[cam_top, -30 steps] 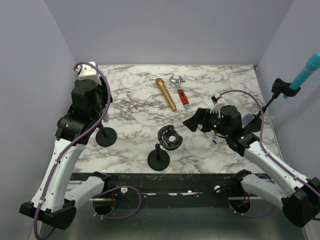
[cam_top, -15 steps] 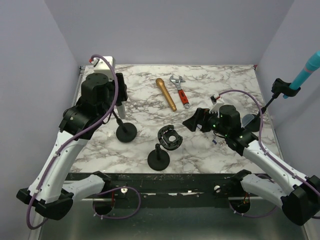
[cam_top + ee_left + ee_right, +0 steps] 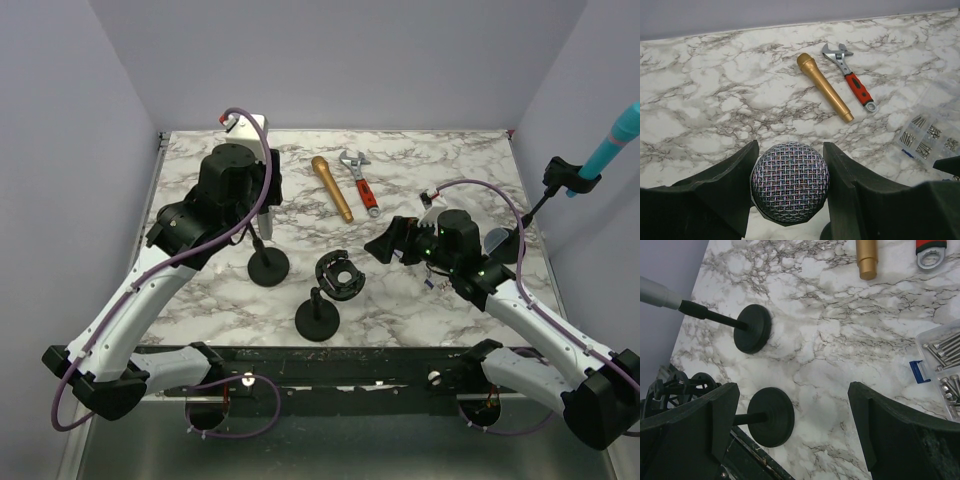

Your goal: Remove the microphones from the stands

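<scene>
Your left gripper (image 3: 790, 162) is clamped on the microphone (image 3: 790, 192) at its mesh head, seated on its stand (image 3: 267, 267), while your right gripper (image 3: 792, 405) gapes wide, empty.

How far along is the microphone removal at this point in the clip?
Done: the left pincer is closed on the mesh head of the microphone. In hand: nothing has separated; the right wrist view shows its grey handle joined to the rod of the stand. Left: pull the microphone free of the stand. The right pincer is open and holds nothing.
</scene>
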Robot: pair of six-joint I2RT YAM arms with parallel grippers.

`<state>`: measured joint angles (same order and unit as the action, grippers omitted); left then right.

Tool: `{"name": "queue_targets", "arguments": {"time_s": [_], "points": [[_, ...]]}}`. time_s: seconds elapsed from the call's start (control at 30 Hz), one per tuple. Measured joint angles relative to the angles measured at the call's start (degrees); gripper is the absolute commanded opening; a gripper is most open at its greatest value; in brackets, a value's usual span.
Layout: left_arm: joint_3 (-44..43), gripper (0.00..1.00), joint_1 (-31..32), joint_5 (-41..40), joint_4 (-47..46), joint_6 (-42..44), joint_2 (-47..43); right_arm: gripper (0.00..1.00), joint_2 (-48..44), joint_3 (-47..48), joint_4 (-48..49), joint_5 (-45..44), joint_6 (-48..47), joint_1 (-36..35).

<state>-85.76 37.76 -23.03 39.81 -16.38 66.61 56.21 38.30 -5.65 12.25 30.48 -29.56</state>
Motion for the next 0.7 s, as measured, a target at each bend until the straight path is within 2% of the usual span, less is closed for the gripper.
{"name": "queue_targets", "arguments": {"time_s": [0.17, 0.3, 0.57, 0.7], "points": [[0.0, 0.78, 0.0, 0.0, -0.5, -0.4, 0.0, 1.00, 0.0, 0.0, 0.0, 0.1, 0.1, 0.0], [0.0, 0.90, 0.0, 0.3, -1.4, -0.4, -0.1, 1.00, 0.1, 0.0, -0.2, 0.4, 0.3, 0.0], [-2.2, 0.99, 0.0, 2.5, -0.7, 0.2, -0.5, 1.00, 2.4, 3.4, -3.3, 0.4, 1.0, 0.0], [-2.4, 0.99, 0.0, 3.6, -0.5, 0.5, -5.0, 1.00, 4.4, 7.6, -6.0, -0.2, 1.0, 0.0]]}}
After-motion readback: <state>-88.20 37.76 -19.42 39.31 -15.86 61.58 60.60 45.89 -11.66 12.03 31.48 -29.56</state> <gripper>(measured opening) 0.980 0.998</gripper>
